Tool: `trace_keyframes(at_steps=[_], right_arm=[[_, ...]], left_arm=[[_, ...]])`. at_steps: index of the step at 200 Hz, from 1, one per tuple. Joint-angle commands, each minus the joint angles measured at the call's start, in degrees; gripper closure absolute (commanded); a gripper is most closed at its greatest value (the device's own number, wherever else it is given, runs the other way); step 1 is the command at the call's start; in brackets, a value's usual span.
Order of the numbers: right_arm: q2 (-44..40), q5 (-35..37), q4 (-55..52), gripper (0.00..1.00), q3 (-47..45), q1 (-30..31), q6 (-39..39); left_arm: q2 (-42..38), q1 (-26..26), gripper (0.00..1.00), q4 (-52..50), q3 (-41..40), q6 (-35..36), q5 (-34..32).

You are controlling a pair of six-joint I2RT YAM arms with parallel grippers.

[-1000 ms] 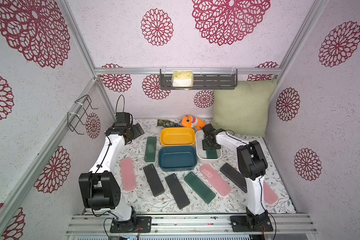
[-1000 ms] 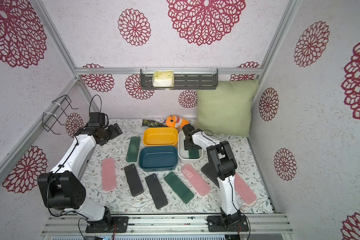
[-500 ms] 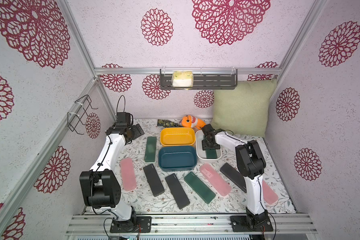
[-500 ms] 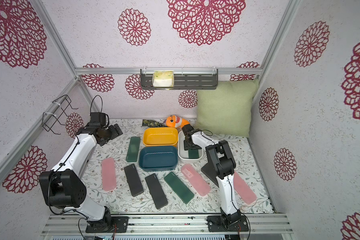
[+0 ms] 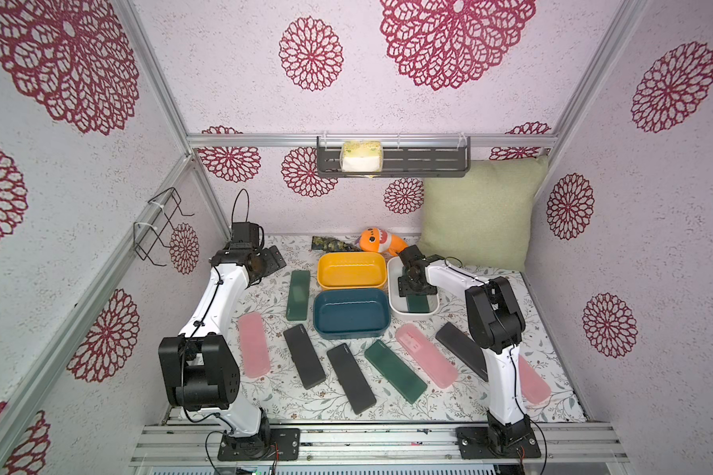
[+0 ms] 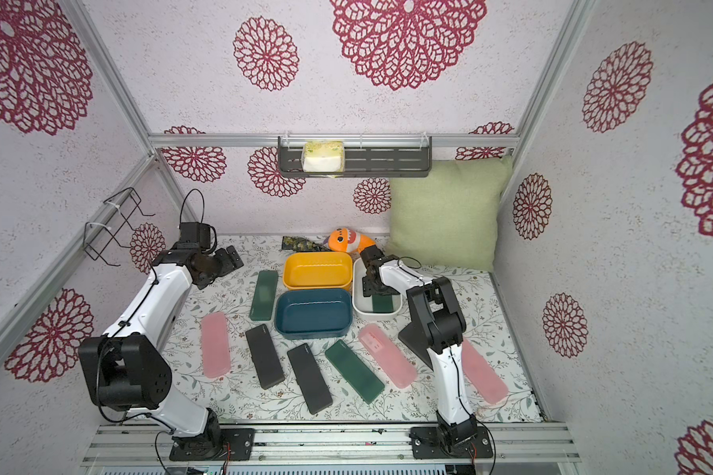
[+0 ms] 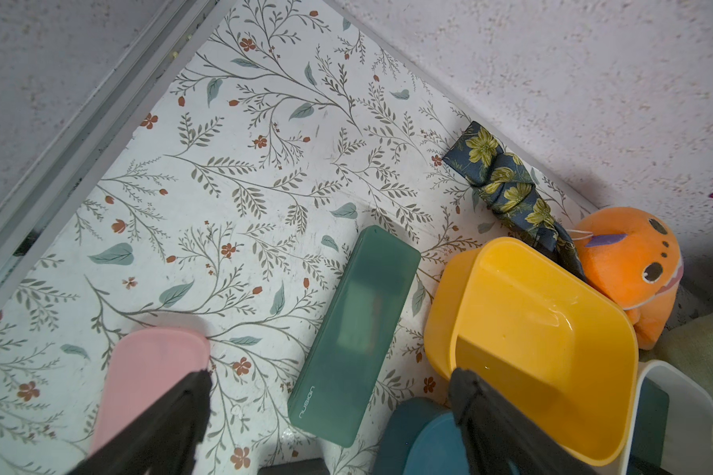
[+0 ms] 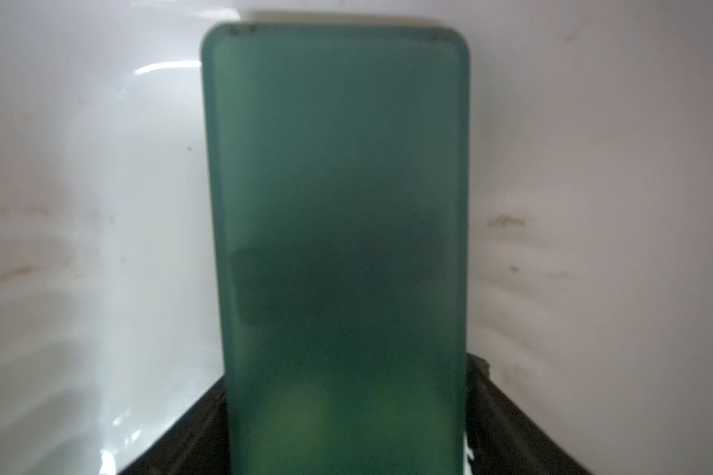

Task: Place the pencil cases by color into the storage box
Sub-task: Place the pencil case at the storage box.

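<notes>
**Inspector:** Enclosure with flower-patterned walls; floral mat point(image 5: 462, 407) underfoot. What has altered in the last second?

**Assessor:** Little in position. The right gripper point(image 5: 414, 288) hangs where it hung a second ago, inside the white tub point(image 5: 412, 316) just right of the dark blue tub point(image 5: 350, 314). The dark green pencil case point(image 8: 338, 205) lies on that white tub's floor, between the fingers point(image 8: 511, 411).

**Inspector:** Released?

**Assessor:** I cannot tell. The wrist view shows the fingers flanking the case, with a thin bright sliver on one side, which does not settle whether they still hold it.

**Inspector:** Left gripper point(image 7: 330, 374)?

**Assessor:** Spread wide and empty, hovering beyond the second green case point(image 5: 298, 294) that lies just left of the blue tub. It has scarcely shifted.

**Inspector:** Consequence?

**Assessor:** In my judgement the first green case is delivered, which fixes the white tub as the green bin. Eight cases remain on the mat. The blue tub and the yellow tub point(image 5: 351, 269) behind it are empty.
</notes>
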Motion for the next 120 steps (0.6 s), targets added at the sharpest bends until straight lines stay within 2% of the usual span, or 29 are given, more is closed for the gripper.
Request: trace_keyframes(at_steps=[1, 42, 120], right_arm=[[0.4, 0.7, -0.2, 0.13, 0.7, -0.5, 0.9], [-1.5, 0.3, 0.0, 0.03, 0.8, -0.4, 0.9], [-7.2, -0.7, -0.3, 0.01, 3.6, 0.6, -0.4]], left_arm=[[0.7, -0.2, 0.03, -1.0, 1.4, 0.7, -0.5], [0.6, -0.2, 0.03, -1.4, 1.4, 0.8, -0.6], [5.8, -0.3, 0.03, -7.8, 5.0, 1.0, -1.2]])
